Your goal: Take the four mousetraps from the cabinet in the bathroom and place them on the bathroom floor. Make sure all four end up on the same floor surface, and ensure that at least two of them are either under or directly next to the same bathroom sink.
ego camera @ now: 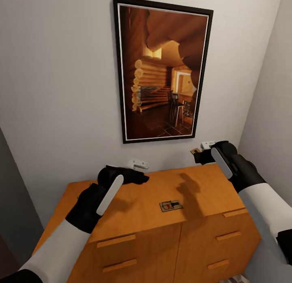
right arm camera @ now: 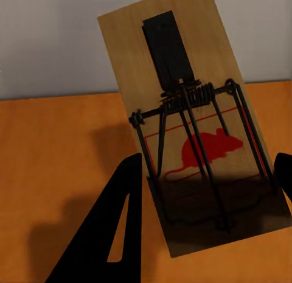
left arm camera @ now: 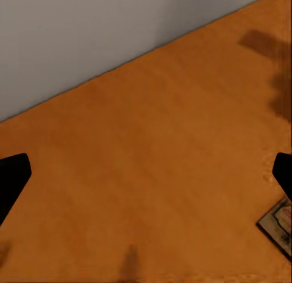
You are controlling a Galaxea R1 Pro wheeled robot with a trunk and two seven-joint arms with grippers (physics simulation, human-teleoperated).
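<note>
One mousetrap [ego camera: 170, 205] lies flat on the orange-brown cabinet [ego camera: 121, 210], near the middle of its top; its corner [left arm camera: 278, 225] also shows in the left wrist view. My left gripper [ego camera: 140, 176] hovers open over the cabinet top [left arm camera: 146, 161], left of that trap, with its fingers [left arm camera: 12, 179] wide apart and nothing between them. My right gripper [ego camera: 197, 154] is raised above the cabinet's back right corner, close to the wall. It is shut on a second mousetrap [right arm camera: 188, 131], a wooden board with a wire spring and a red mouse print.
A large framed picture [ego camera: 162, 70] hangs on the grey wall behind the cabinet. A side wall [ego camera: 271, 112] closes in on the right. Drawer fronts with bar handles [ego camera: 117, 240] face me below the top.
</note>
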